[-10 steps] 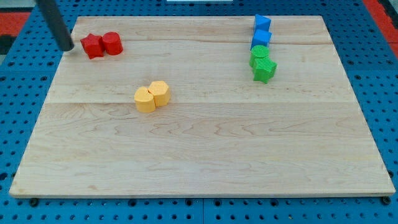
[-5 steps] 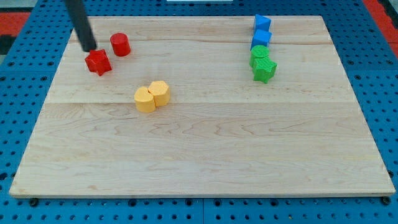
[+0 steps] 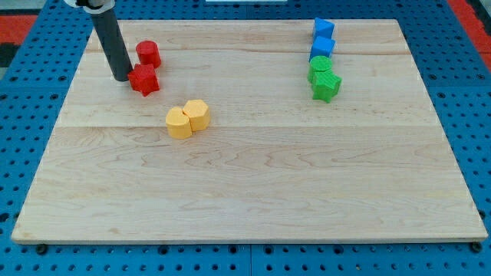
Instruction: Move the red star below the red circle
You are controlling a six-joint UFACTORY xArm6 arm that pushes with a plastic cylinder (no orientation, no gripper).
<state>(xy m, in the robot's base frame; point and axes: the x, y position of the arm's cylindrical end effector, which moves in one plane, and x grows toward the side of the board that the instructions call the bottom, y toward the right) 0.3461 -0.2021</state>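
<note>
The red star (image 3: pixel 144 80) lies near the view's top left of the wooden board (image 3: pixel 253 176). It sits just below the red circle (image 3: pixel 148 54), close to it or touching. My tip (image 3: pixel 122 77) stands at the star's left side, touching it or nearly so. The dark rod rises from there toward the view's top left.
Two yellow blocks (image 3: pixel 188 118) sit together below and right of the red star. At the view's top right a column holds two blue blocks (image 3: pixel 323 38) above a green circle (image 3: pixel 320 67) and a green star (image 3: pixel 325 85). Blue pegboard surrounds the board.
My tip moved right and down from the board's left edge. The red star went from the circle's left to below it, sliding down and then right. The red circle shifted slightly right.
</note>
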